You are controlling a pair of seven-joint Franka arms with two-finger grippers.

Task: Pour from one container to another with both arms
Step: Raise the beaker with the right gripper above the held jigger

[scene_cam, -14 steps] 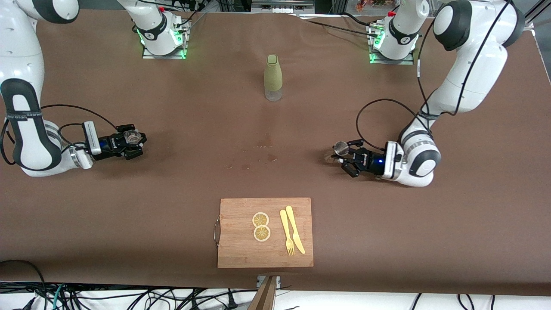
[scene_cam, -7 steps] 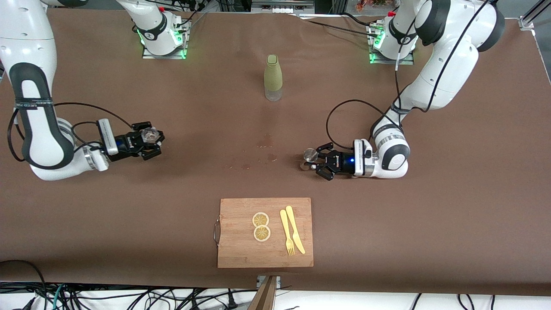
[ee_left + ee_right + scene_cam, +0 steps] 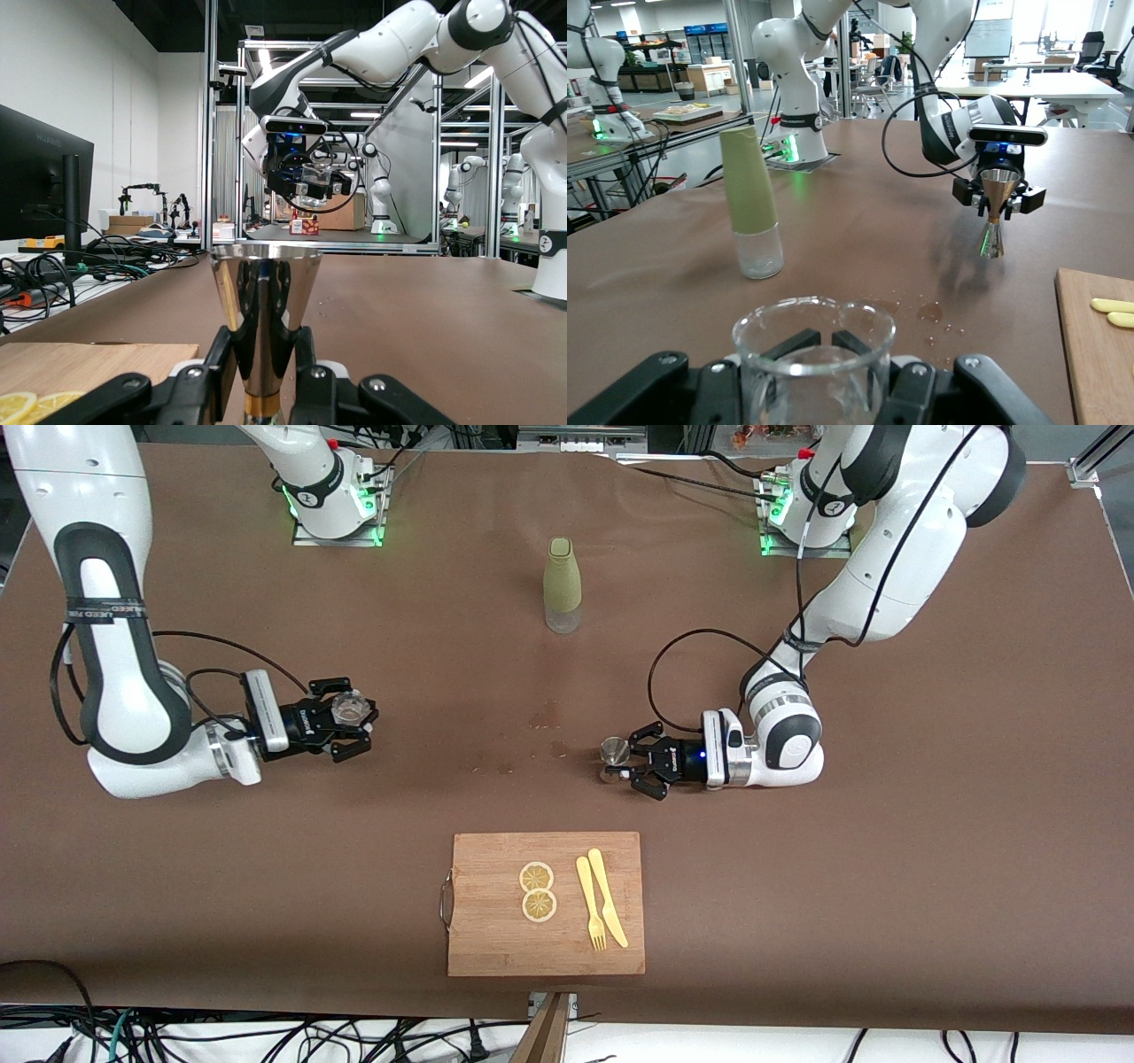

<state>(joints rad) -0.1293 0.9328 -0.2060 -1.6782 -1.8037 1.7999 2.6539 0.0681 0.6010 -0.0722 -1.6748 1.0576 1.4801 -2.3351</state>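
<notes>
Both arms close in on the middle of the table (image 3: 886,868), each carrying a vessel. The left end effector (image 3: 625,763) pinches a metal jigger (image 3: 611,752) by its narrow waist, upright and clear of the brown surface, and now hangs just beside the small wet patches (image 3: 542,735) at the table's centre, well inward of where it was a second ago. The right end effector (image 3: 353,724) is clamped around a small clear glass (image 3: 351,707), also upright, and it too has travelled inward from the right arm's end of the table. The gap between the two vessels has shrunk by about a third, yet they are still well apart. In the left wrist view the jigger (image 3: 264,328) rises straight between the fingers (image 3: 213,376), with the glass (image 3: 314,180) seen farther off. Judging by this, the approach is under way and pouring has not begun. A green bottle (image 3: 562,585) stands untouched near the robots' bases; a cutting board (image 3: 496,948) with lemon slices (image 3: 537,891), a fork (image 3: 590,902) and a knife (image 3: 608,896) lies nearer the front camera.
</notes>
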